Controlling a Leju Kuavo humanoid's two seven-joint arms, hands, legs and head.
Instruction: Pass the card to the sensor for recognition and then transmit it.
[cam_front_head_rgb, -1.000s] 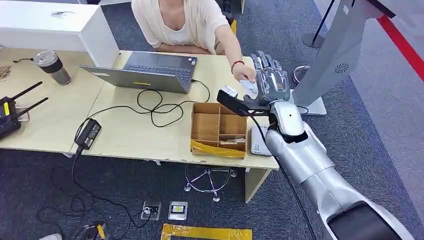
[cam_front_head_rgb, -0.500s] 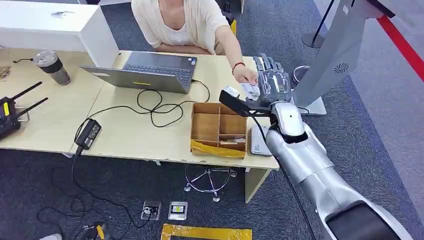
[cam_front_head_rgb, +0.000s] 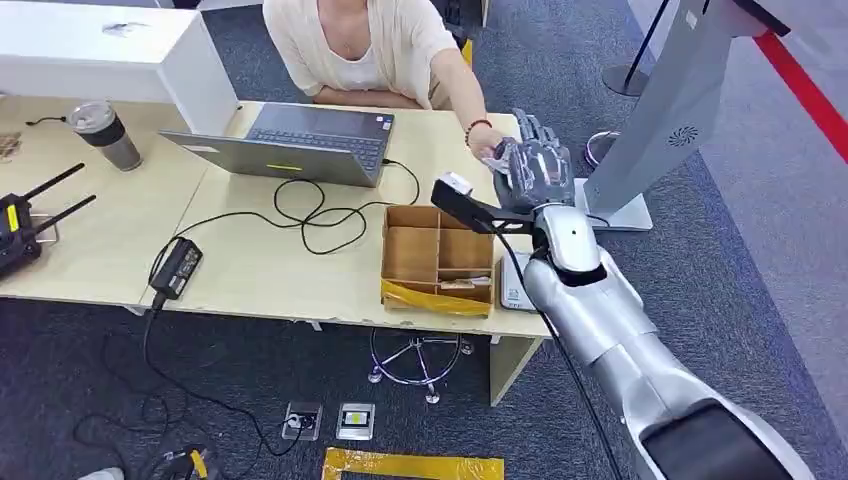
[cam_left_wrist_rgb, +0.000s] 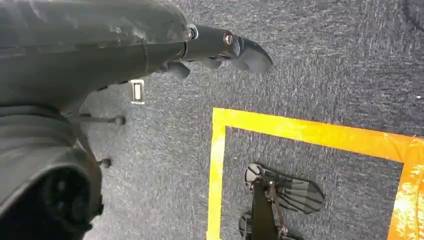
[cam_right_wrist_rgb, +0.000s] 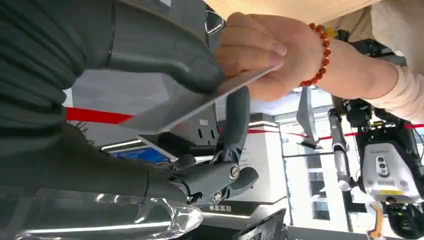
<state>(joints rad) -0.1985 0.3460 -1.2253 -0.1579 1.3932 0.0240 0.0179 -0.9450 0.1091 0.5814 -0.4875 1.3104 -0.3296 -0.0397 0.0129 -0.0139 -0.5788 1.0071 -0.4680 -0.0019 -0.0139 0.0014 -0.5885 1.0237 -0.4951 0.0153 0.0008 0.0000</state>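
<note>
a pale wooden table (cam_front_head_rgb: 270, 265) stands on dark blue-grey carpet (cam_front_head_rgb: 90, 380), with yellow tape (cam_left_wrist_rgb: 300, 131) marking the floor and a grey kiosk stand (cam_front_head_rgb: 665, 110) rising just past the table's far right corner. the card (cam_right_wrist_rgb: 200, 102) is thin, flat and light grey, seen nearly edge-on from the right wrist camera; it sits above the table's far right end, pinched at one end between the thick thumb and a dark finger of the right hand (cam_front_head_rgb: 532, 168), while the person's hand (cam_right_wrist_rgb: 260, 52) grips its other end, so both hold it at once. the left hand (cam_left_wrist_rgb: 220, 50) hangs over the carpet with its fingers open, holding nothing. on the table lie an open laptop (cam_front_head_rgb: 300, 145), a looped black cable (cam_front_head_rgb: 310, 215) running to a power brick (cam_front_head_rgb: 177, 268), a compartmented cardboard box (cam_front_head_rgb: 437, 258) just near of the handover, a white sensor (cam_front_head_rgb: 514, 283) beside it, a tumbler (cam_front_head_rgb: 105, 133) and a black radio unit (cam_front_head_rgb: 15, 230). the seated person (cam_front_head_rgb: 370, 50) reaches across the far edge.
</note>
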